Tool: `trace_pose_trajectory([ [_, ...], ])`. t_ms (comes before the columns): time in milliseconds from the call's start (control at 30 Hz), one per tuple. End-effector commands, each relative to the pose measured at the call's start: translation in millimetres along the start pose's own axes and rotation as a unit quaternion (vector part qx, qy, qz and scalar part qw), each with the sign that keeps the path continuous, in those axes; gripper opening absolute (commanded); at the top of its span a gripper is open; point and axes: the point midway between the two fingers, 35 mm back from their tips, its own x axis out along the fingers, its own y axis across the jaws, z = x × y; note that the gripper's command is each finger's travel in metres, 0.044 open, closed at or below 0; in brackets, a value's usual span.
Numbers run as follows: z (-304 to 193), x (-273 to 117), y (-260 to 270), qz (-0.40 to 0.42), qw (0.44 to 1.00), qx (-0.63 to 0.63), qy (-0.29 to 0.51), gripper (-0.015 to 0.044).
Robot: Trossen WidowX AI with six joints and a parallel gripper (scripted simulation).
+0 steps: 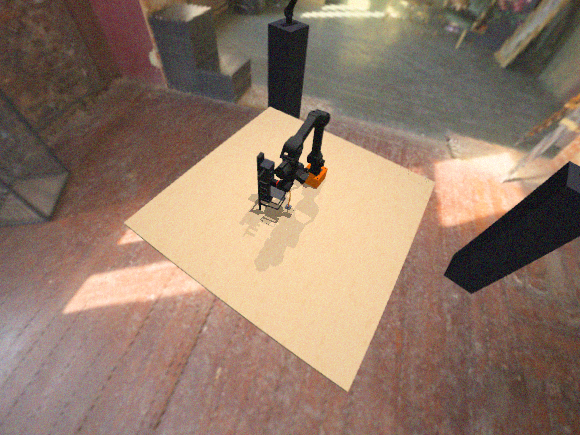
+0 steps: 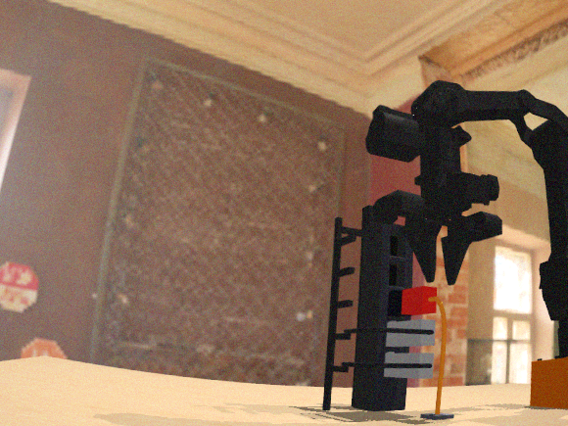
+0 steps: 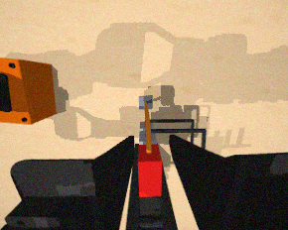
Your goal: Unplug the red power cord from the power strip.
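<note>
The black power strip [image 1: 264,186] [image 2: 372,314] stands upright. The red plug [image 1: 277,182] [image 2: 416,301] [image 3: 150,175] sticks out sideways from its socket side, above two grey plugs, with its inner end at the strip. The orange cord [image 2: 444,334] [image 3: 148,124] bends down from the plug's outer end to a small dark pad [image 2: 437,416] on the mat. My gripper [image 2: 440,282] [image 3: 151,140] points down, partly open and empty. Its fingertips are just above the plug's outer end; in the wrist view the plug shows between and below them.
A grey plug [image 2: 402,340] and another grey plug [image 2: 406,373] sit below the red one, with thin black bars running alongside. A thin black rail [image 2: 333,314] stands behind the strip. The arm's orange base [image 1: 315,177] [image 2: 548,383] [image 3: 42,94] is on the cord side.
</note>
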Motion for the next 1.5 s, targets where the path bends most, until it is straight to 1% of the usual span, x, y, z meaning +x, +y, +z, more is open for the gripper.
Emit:
trace_pose_trajectory([
  [0,-3.9,0.6,0.2,0.003,1.0,-0.002,-0.001,0.016],
  [667,-36.4,0.6,1.6,0.003,1.0,-0.002,0.0,0.016],
  [1200,-37.8,12.5,1.9,0.003,1.0,-0.002,0.0,0.016],
  [1333,-38.3,10.1,1.1,0.001,1.0,0.0,0.002,0.0055],
  [1467,-38.3,10.1,1.1,0.001,1.0,0.0,0.002,0.0028],
])
